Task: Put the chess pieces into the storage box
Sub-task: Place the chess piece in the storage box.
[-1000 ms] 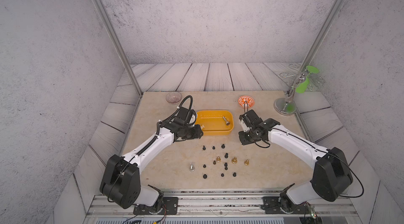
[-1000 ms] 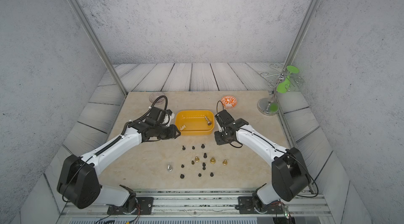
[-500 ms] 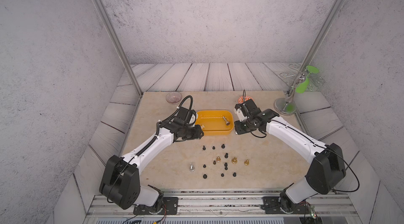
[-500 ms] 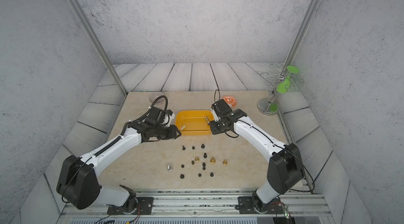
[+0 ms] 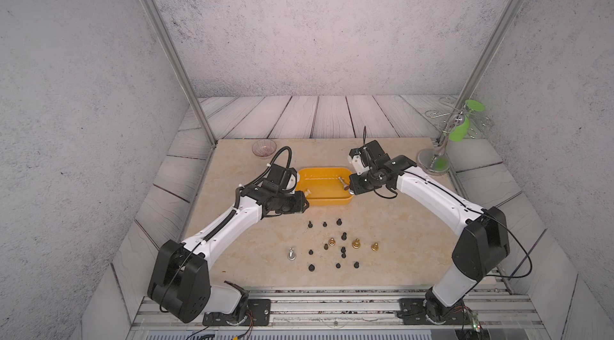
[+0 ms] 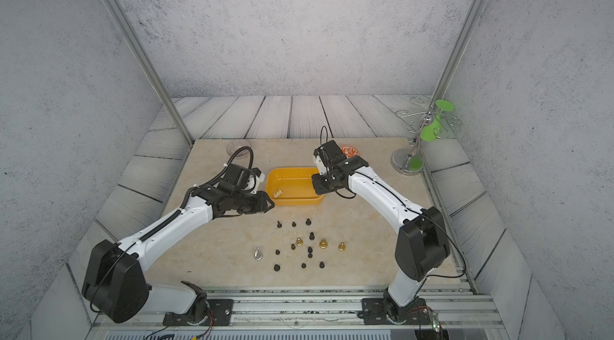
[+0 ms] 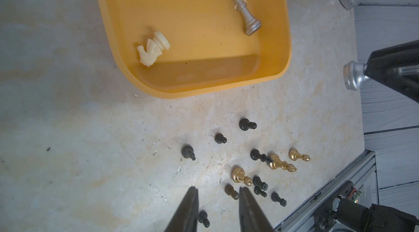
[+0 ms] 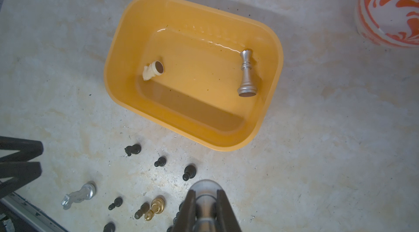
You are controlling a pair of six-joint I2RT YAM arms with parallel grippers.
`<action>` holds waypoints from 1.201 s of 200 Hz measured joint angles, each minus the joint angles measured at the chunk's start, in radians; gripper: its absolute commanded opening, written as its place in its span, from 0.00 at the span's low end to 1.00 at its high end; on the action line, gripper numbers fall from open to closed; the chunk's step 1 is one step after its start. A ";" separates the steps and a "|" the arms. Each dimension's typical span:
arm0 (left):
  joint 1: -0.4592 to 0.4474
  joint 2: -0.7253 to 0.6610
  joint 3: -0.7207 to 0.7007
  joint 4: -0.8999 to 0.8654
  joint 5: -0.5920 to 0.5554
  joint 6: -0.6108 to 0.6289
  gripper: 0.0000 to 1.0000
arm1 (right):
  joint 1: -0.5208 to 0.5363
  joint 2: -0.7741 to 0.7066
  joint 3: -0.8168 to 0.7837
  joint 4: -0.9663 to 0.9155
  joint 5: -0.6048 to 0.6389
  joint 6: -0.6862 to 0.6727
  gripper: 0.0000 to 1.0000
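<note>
The right gripper [image 8: 205, 194] pinches a silver piece [image 8: 204, 186] by the yellow box [image 8: 114, 61], likely to drop it in; the left gripper [image 7: 218, 191] hangs empty, open a little, above loose pieces [image 7: 244, 124].

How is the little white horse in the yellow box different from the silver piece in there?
The cream horse is short and stubby; the silver piece is tall and slim. The cream horse is matte, the silver piece shiny. Both lie tipped over in the yellow box, at opposite ends.
</note>
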 measured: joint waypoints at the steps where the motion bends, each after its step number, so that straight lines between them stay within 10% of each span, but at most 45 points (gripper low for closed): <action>1: 0.000 0.000 0.000 0.000 0.000 0.000 0.34 | 0.000 0.001 0.001 0.000 -0.001 0.000 0.15; 240: 0.000 -0.087 -0.076 -0.007 -0.033 -0.038 0.34 | 0.000 0.457 0.399 -0.031 -0.100 -0.048 0.14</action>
